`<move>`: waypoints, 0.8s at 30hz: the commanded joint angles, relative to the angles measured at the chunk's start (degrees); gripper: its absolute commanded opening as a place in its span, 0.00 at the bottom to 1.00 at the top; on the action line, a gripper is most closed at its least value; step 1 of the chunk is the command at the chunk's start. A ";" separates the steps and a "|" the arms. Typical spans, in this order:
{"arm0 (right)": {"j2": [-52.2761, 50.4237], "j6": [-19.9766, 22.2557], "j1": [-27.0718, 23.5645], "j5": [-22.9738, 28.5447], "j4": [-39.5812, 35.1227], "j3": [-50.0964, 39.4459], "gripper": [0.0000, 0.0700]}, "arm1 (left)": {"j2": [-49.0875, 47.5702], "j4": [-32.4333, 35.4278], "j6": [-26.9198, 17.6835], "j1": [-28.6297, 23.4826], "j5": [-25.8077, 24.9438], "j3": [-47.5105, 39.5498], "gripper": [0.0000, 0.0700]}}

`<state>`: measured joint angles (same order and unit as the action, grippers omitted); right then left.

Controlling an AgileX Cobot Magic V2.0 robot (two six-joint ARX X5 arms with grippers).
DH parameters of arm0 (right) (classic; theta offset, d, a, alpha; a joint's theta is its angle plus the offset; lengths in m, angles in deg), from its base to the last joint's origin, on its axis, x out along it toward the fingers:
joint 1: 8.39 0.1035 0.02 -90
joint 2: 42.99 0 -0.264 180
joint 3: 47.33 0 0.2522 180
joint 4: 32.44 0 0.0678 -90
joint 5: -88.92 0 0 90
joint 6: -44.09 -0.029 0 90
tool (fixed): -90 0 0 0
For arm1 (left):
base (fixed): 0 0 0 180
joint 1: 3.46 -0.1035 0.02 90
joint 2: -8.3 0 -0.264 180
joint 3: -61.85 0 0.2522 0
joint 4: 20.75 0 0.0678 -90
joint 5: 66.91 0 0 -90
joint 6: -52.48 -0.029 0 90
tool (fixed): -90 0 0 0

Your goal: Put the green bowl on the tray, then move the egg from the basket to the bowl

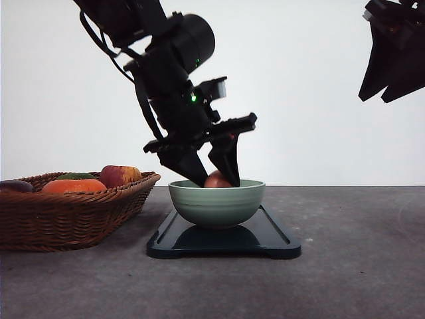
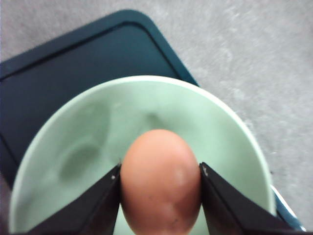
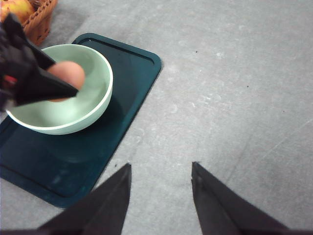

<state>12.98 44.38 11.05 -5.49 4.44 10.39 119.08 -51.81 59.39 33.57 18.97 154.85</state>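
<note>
Egg (image 2: 160,182) is pinched between the left gripper (image 1: 216,178) fingers, long axis pointing down into the bowl (image 1: 216,203), hanging just above its floor. Bowl sits on the tray (image 1: 272,234); basket (image 1: 73,209) stands off to the left, produce inside. Grey table (image 1: 358,266), white wall behind. Right gripper (image 3: 160,196) waits high, jaws apart, holding nothing. Release looks next.

Green bowl (image 1: 216,203) on tray (image 1: 275,240), right of basket (image 1: 73,209).
</note>
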 commanded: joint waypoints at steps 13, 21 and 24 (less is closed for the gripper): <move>0.44 0.39 0.20 -0.04 -0.37 0.20 0.35 | 4.24 2.05 -1.50 0.54 0.77 1.09 0.33; 0.44 0.39 0.20 -0.04 -0.36 0.20 0.35 | 4.87 1.95 -1.50 0.59 0.75 1.09 0.48; 0.44 0.39 0.20 -0.04 -0.35 0.20 0.35 | 4.86 1.83 -1.48 0.59 0.75 1.09 0.55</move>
<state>12.98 44.36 11.05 -5.49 4.44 10.39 122.51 -50.37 58.43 33.57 19.76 154.85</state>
